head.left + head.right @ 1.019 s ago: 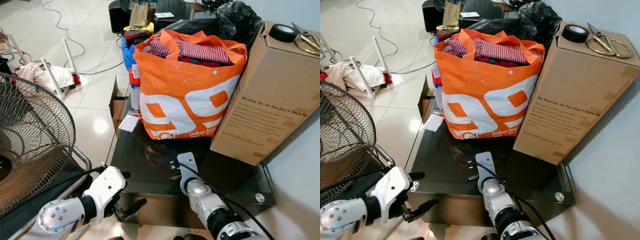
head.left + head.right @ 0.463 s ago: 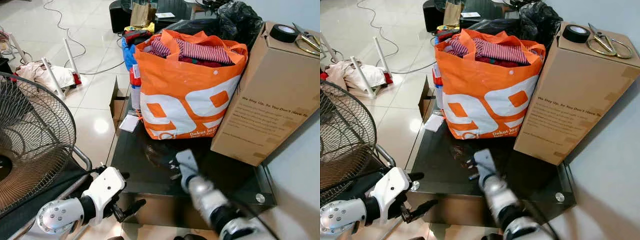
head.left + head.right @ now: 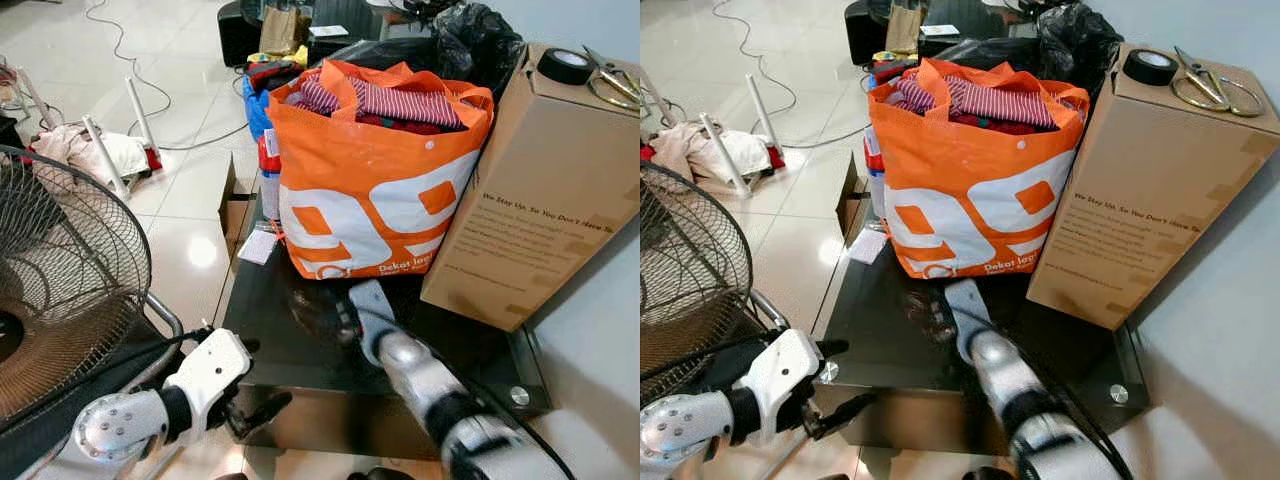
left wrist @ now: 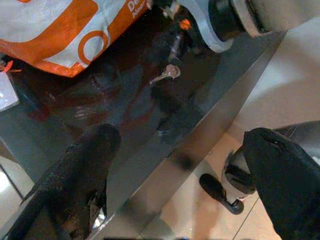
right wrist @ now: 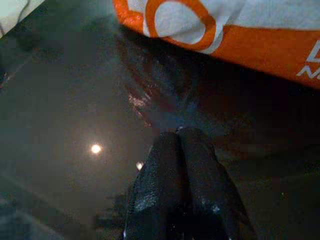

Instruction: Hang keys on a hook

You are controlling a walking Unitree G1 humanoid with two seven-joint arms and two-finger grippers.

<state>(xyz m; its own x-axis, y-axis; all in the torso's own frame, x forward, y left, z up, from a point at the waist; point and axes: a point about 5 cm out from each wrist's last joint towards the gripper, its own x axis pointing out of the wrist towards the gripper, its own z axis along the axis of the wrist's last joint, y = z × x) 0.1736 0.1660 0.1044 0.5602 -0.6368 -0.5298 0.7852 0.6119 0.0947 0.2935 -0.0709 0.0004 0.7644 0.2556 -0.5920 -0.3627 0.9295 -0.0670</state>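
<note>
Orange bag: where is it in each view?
Left eye view: orange bag at centre, on the dark glass table.
Right eye view: centre, slightly left.
Left wrist view: far across the table.
Right wrist view: just beyond the right gripper.
Shared landmark: the table.

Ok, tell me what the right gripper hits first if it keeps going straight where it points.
Probably the dark glass tabletop just ahead of the right gripper; beyond that, the orange and white shopping bag. Depth is unclear.
</note>
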